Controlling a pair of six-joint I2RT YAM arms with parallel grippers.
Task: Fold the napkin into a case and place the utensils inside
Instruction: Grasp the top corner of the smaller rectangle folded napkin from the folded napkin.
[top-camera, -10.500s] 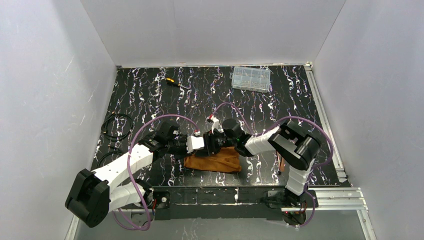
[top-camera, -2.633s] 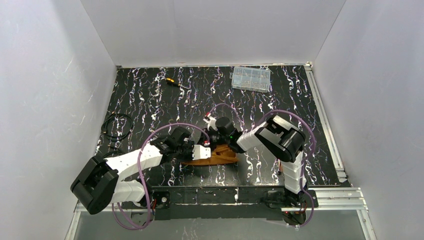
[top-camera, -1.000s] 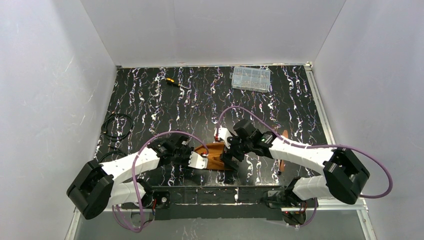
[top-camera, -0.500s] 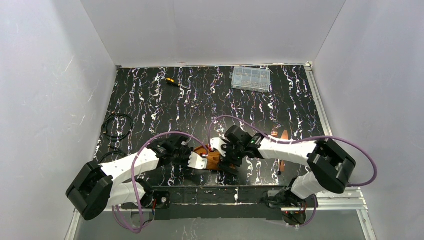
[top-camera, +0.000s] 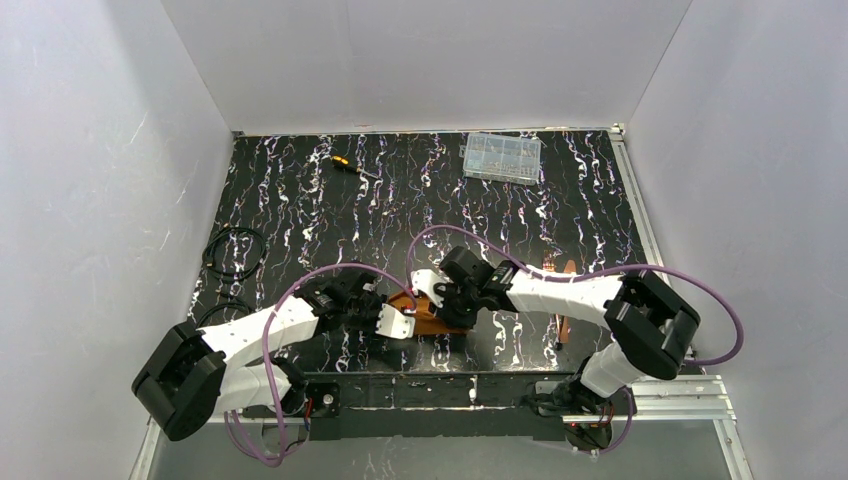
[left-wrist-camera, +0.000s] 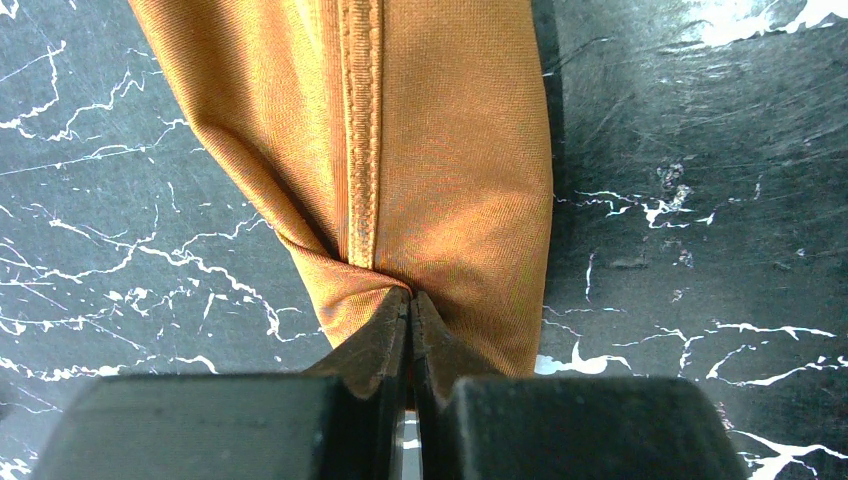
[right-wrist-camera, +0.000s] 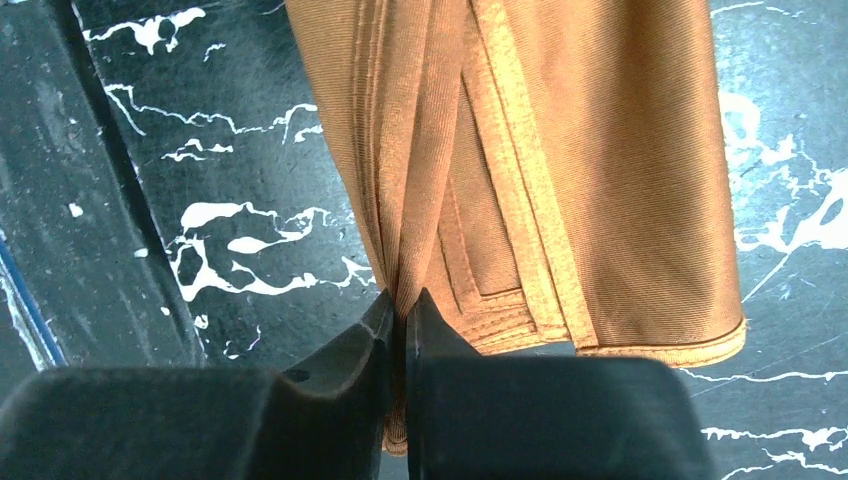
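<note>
The rust-orange napkin (top-camera: 432, 320) lies bunched and folded near the table's front edge, between both grippers. My left gripper (top-camera: 410, 322) is shut on a pinched fold at its end, and the left wrist view shows the fingertips (left-wrist-camera: 410, 300) closed on the napkin (left-wrist-camera: 430, 150) beside a stitched hem. My right gripper (top-camera: 448, 308) reaches in from the right. The right wrist view shows it (right-wrist-camera: 403, 300) shut on layered edges of the napkin (right-wrist-camera: 580, 150). Copper utensils (top-camera: 568, 268) lie to the right, partly hidden by the right arm.
A clear compartment box (top-camera: 501, 156) sits at the back right and a yellow-handled screwdriver (top-camera: 345, 163) at the back left. A black cable coil (top-camera: 234, 252) lies at the left edge. A metal rail (top-camera: 655, 250) runs along the right side.
My right gripper has swung left onto the napkin and closed from wide open onto its layered edge. The left gripper has kept its grip in place.
</note>
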